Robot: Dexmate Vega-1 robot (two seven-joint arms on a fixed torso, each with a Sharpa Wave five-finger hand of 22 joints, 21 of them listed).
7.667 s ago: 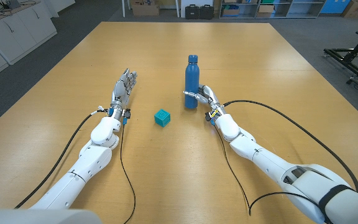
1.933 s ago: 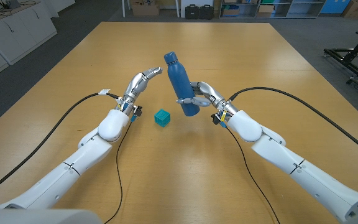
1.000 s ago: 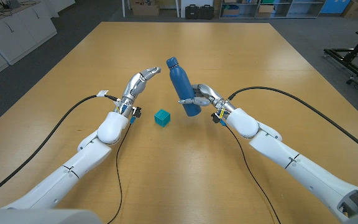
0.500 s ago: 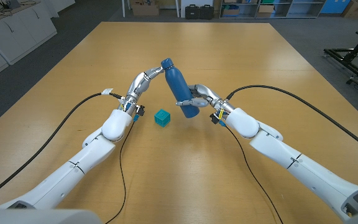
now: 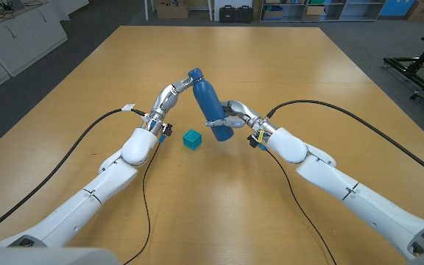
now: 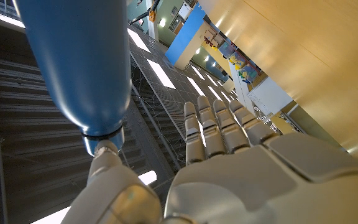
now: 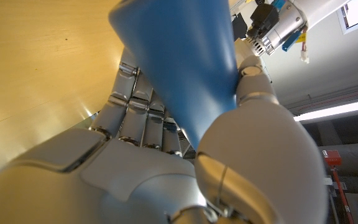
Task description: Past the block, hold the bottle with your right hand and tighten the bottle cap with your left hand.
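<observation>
Both hands meet at the blue bottle [image 5: 210,104], lifted off the desk [image 5: 308,81] and tilted left, beyond the teal block [image 5: 191,138] — right hand [image 5: 235,118] grips its body; left hand [image 5: 169,96] fingertips touch the cap [image 5: 195,74].

Bottle [image 5: 210,103] smooth matt blue metal; table [image 5: 285,66] wood, satin sheen.

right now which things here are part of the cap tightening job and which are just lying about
Part of the job:
- tall blue metal bottle, lifted and tilted, gripped by the right hand
- blue bottle cap, with the left hand at it

Just lying about:
- small teal cube block on the wooden table
- black cables trailing from the arms
</observation>
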